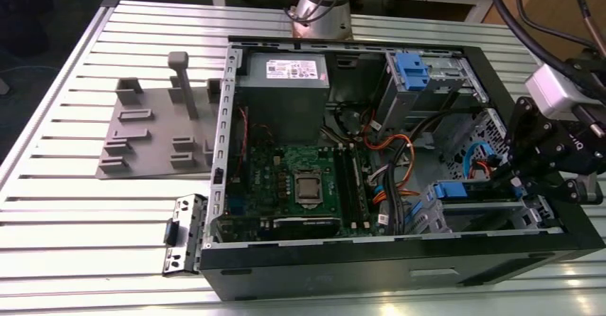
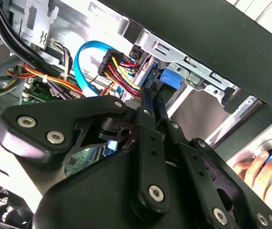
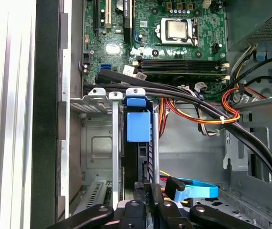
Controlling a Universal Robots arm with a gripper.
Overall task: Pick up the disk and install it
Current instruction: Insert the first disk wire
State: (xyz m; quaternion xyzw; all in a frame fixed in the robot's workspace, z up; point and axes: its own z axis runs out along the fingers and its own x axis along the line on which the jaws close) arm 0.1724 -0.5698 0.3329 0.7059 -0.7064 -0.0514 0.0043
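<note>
From my remote seat I can read no text: the white sticker on the power supply carries print too small to read.

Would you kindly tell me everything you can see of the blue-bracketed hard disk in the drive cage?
In the first wrist view the silver hard disk in its blue plastic carrier bracket is seen edge-on: a squared blue tab over a thin, dark body. It stands on edge inside the grey metal drive cage, between upright rails. The black robot hand meets its near end. Its label is hidden.
</note>
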